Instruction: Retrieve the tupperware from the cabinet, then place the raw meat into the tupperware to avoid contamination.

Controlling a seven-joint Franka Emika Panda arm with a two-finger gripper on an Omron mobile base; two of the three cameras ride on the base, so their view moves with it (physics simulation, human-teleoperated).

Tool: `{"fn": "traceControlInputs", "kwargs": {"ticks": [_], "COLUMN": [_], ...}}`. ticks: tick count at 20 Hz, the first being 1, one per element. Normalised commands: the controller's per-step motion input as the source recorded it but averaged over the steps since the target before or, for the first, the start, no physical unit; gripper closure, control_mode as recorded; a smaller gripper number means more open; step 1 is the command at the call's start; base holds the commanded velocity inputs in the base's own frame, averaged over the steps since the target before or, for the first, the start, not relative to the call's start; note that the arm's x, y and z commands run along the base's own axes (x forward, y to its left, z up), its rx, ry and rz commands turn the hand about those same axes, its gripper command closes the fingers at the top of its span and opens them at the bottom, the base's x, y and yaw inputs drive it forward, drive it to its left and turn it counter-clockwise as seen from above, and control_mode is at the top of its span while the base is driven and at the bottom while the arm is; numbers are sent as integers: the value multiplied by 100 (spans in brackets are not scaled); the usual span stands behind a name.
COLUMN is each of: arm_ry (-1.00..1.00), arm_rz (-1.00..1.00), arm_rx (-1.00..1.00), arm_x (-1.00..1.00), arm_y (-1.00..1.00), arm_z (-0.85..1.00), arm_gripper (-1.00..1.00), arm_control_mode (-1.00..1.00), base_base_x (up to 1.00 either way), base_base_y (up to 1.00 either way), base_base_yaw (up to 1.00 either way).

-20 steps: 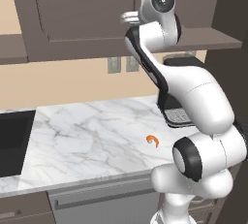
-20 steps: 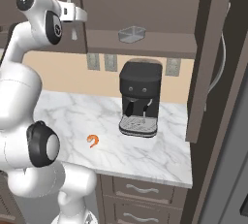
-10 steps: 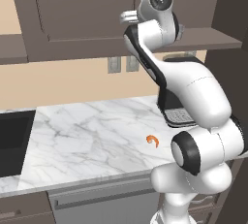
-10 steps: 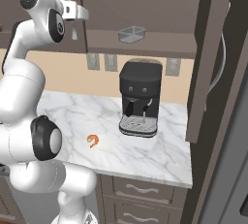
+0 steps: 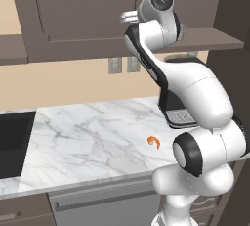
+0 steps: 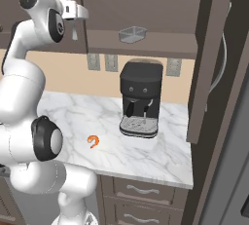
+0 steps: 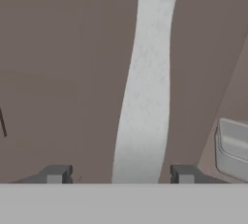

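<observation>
Reaching for the cabinet (image 6: pixel 146 0), the gripper (image 7: pixel 118 173) sits right at a silver bar handle (image 7: pixel 145 82), its jaws standing apart with the handle running up between them.

Nearest the onlooker, the marble counter (image 5: pixel 88 132) carries the raw meat (image 5: pixel 154 142), a small orange curl lying alone in front of and to the left of the black coffee machine (image 6: pixel 141 97), near it but not touching. Behind it, three wall outlets (image 6: pixel 99 62) are set in the beige backsplash. Higher and farther back, the tupperware (image 6: pixel 132 34) rests on the cabinet's brown inner shelf (image 6: pixel 146 44) directly above the coffee machine; from the hand camera its grey translucent wall shows just to one side of the handle. Whether the fingertips (image 7: pixel 57 173) actually touch the handle cannot be told.
</observation>
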Motion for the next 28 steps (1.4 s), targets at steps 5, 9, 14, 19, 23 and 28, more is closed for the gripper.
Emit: {"fn": "traceControlInputs", "kwargs": {"ticks": [5, 9, 14, 19, 23, 28], "arm_ry": [0, 0, 0, 0, 0, 0], "arm_rz": [-1, -4, -10, -12, -11, -10], "arm_rx": [0, 0, 0, 0, 0, 0], "arm_x": [14, 1, -5, -17, -31, -41], "arm_y": [10, 17, 8, 12, 16, 22], "arm_z": [-1, 0, 0, 0, 0, 0], "arm_gripper": [100, 100, 100, 100, 100, 100], "arm_control_mode": [-100, -100, -100, -100, -100, -100], "base_base_x": [0, 0, 0, 0, 0, 0], "base_base_y": [0, 0, 0, 0, 0, 0], "base_base_yaw": [0, 0, 0, 0, 0, 0]}}
